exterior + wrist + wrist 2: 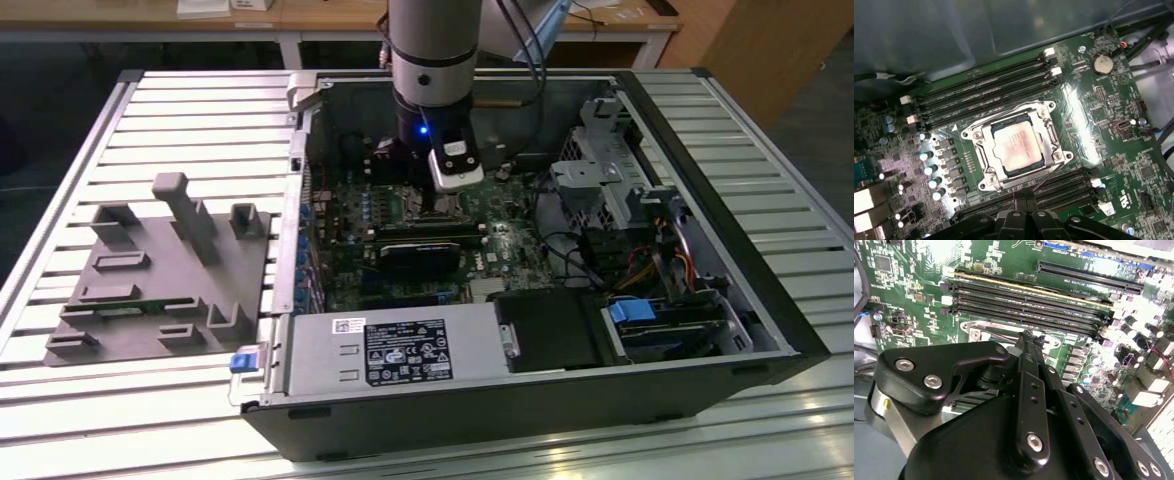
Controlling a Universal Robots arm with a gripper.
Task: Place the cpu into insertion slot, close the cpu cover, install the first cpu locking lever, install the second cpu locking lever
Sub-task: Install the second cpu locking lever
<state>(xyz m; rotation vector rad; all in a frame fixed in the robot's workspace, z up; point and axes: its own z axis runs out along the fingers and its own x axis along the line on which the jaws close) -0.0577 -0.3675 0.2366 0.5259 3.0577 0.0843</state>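
1. The cpu (1017,148) lies flat in the insertion slot (985,175) on the green motherboard (1104,107).
2. The cpu cover (1046,141) is down, framing the chip.
3. The gripper (1023,196) hovers just beside the socket's edge, its fingers pressed together, holding nothing.

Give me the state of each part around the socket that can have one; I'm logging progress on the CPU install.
cpu: seated flat in the insertion slot.
cpu cover: closed down around the cpu, whose top shows through its window.
gripper: low beside the socket's edge, holding nothing visible.
memory slots: one filled, the others empty.
computer case: side open, board exposed.
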